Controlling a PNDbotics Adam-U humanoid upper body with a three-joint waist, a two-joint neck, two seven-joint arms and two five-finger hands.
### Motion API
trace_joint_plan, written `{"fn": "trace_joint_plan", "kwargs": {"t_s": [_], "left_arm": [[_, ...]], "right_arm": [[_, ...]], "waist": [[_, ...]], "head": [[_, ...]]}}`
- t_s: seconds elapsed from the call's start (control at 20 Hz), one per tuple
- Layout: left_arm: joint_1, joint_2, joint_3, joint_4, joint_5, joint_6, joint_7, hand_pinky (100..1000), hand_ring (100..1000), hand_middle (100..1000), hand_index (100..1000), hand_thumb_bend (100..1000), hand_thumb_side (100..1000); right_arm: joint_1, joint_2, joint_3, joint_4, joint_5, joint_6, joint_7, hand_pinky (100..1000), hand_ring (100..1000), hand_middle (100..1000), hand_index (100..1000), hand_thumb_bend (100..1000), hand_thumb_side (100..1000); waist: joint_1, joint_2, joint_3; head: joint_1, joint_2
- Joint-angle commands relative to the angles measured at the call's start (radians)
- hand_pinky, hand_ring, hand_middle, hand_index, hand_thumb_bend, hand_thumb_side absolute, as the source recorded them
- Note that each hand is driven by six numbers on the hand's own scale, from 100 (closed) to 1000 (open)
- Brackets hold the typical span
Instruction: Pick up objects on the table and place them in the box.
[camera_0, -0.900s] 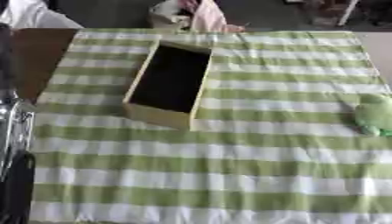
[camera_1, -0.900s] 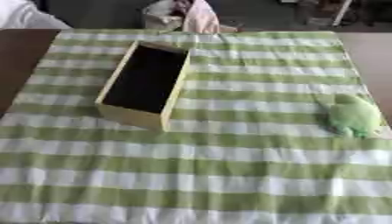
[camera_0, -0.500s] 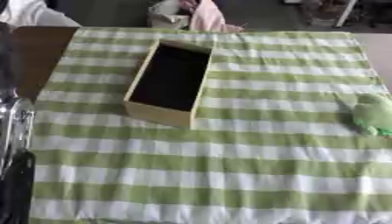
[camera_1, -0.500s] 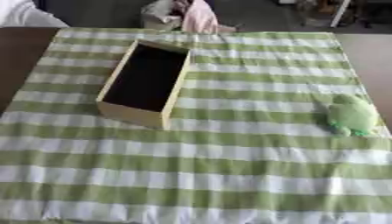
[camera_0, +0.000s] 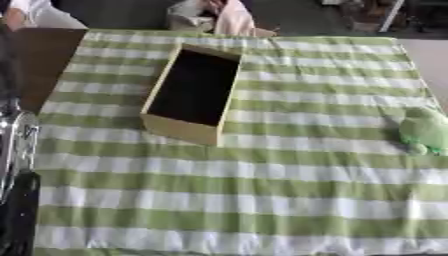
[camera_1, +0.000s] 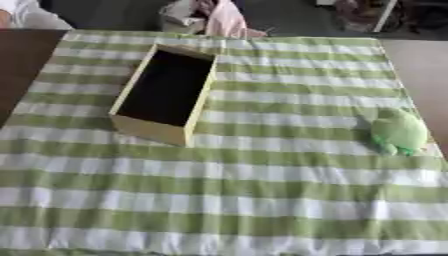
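Note:
An open wooden box with a dark inside lies on the green-and-white checked cloth, left of centre, its long side running away from me. A green plush toy sits on the cloth near the right edge, well apart from the box. Nothing shows inside the box. Neither of my hands appears in either view. Only a silver and black part of my left arm shows at the left edge of the left eye view.
Bare brown tabletop shows left of the cloth and a paler strip to its right. A pink cloth bundle lies past the far edge. Open cloth stretches across the near half.

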Motion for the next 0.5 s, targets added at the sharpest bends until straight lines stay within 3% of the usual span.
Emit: {"fn": "trace_joint_plan", "kwargs": {"t_s": [0.05, 0.3, 0.5], "left_arm": [[-0.015, 0.028, -0.005, -0.019, -0.004, 0.002, -0.004, 530, 766, 718, 767, 100, 678], [-0.016, 0.030, -0.011, -0.019, 0.001, 0.004, -0.009, 528, 766, 718, 766, 100, 680], [-0.015, 0.030, -0.011, -0.019, 0.001, 0.005, -0.010, 528, 765, 718, 766, 100, 680]], "right_arm": [[-0.011, -0.061, 0.003, 0.003, 0.015, -0.020, 0.011, 998, 865, 821, 881, 100, 1000], [-0.011, -0.110, 0.105, -0.014, 0.044, -0.086, 0.076, 1000, 883, 836, 885, 100, 1000], [-0.019, -0.113, 0.132, -0.012, 0.045, -0.138, 0.134, 1000, 887, 839, 886, 100, 1000]], "waist": [[-0.005, -0.015, 0.005], [-0.007, -0.016, 0.009], [-0.005, -0.016, 0.006]], "head": [[-0.008, 0.003], [-0.010, -0.002], [-0.008, -0.004]]}}
